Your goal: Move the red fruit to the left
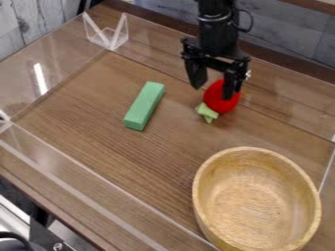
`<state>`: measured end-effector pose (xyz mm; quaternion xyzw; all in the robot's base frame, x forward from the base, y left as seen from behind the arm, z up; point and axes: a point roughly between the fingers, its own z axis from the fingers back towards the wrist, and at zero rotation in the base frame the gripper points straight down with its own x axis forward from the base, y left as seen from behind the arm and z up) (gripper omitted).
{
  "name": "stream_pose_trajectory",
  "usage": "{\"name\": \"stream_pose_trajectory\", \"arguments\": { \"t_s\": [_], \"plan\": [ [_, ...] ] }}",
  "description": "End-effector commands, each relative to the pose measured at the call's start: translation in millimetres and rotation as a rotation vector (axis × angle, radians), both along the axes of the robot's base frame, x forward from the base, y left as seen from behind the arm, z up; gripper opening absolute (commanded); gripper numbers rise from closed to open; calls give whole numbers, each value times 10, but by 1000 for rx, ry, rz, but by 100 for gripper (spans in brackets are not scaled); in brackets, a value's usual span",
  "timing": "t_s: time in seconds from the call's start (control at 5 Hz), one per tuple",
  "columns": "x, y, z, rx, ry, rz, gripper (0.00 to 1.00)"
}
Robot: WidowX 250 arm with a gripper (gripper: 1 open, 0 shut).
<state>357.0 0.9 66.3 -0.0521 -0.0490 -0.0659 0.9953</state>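
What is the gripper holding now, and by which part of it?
It cannot be told: the black gripper's jaws are over and beside the red strawberry-like fruit, but this view does not show whether they grip it.

Your brown wooden table [118, 176], a round pale wooden bowl [257, 199] on it, a green rectangular block [145, 106] lying up and to the left of your bowl, a red strawberry toy [222, 95] with its light-green leafy cap [207, 113] above your bowl.
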Motion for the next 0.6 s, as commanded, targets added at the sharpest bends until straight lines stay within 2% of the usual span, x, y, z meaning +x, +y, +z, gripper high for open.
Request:
{"name": "stream_pose_trajectory", "arguments": {
  "t_s": [0.0, 0.2, 0.4],
  "plan": [
    [124, -54, 194, 13, -45, -45, 0],
    [196, -120, 47, 17, -25, 3, 100],
    [236, -176, -77, 21, -9, 53, 0]
  ]
}}
